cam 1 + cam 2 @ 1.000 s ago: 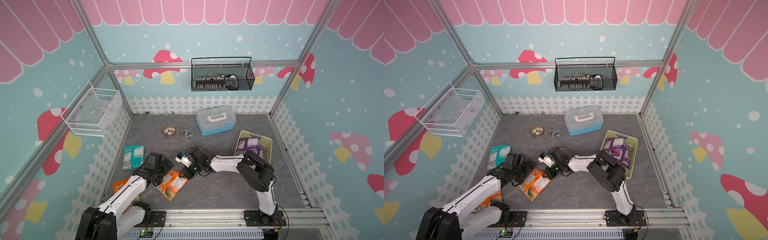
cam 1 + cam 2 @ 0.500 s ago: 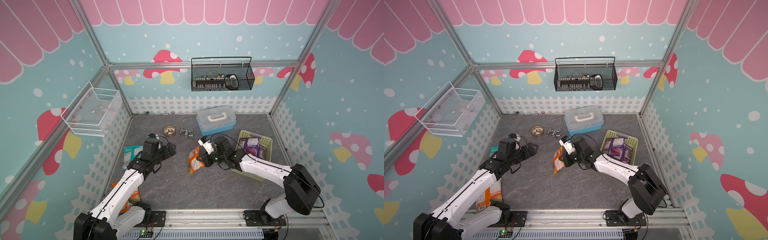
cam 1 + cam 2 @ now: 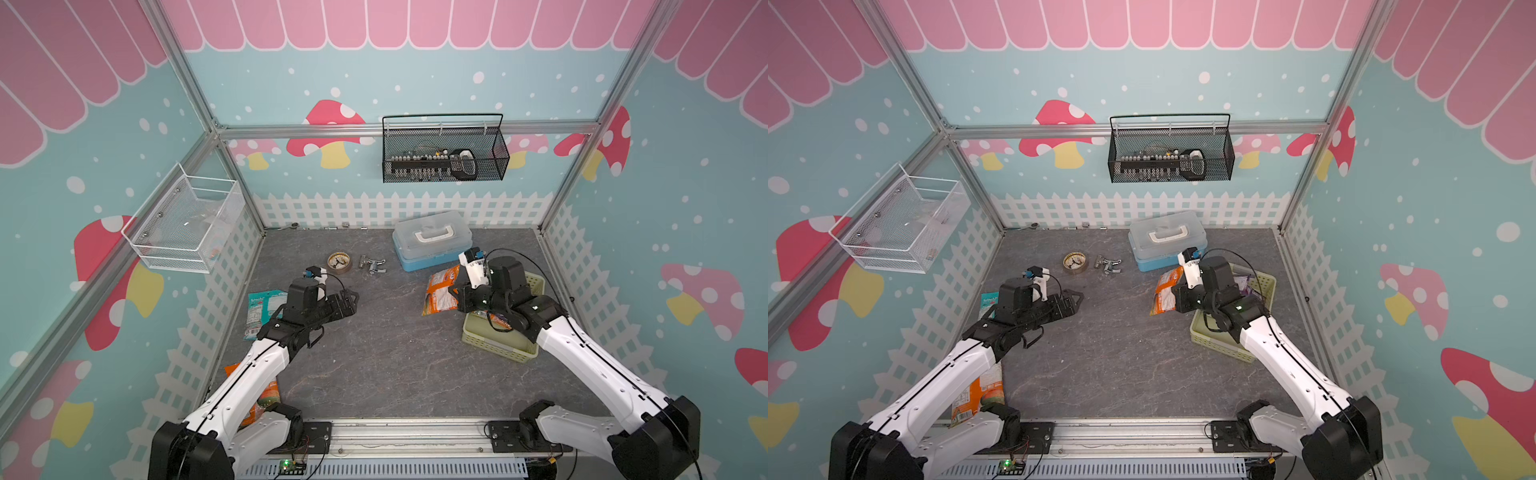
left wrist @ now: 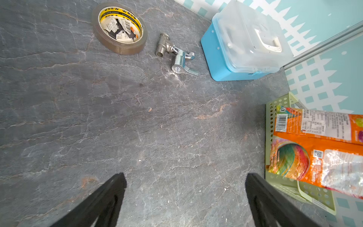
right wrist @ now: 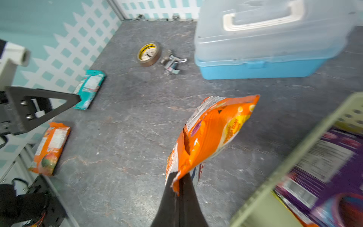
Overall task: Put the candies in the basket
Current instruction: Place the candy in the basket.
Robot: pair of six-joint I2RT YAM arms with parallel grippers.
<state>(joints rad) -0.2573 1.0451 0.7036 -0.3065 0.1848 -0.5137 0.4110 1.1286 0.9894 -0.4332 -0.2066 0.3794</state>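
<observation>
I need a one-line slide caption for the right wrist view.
Right gripper pinches an orange crinkly candy bag by its edge beside the pale green perforated plastic basket.

The middle of the grey table (image 3: 386, 353) lay bare and wide. Along the back a tape roll (image 3: 339, 262), a metal tap (image 3: 372, 266) and a blue box (image 3: 432, 245) stood in a row, the box near the basket (image 3: 494, 345). An orange bag (image 3: 440, 291) hung just left of the basket, and a teal bag (image 3: 261, 307) and another orange bag (image 5: 50, 147) lay along the left edge.
</observation>
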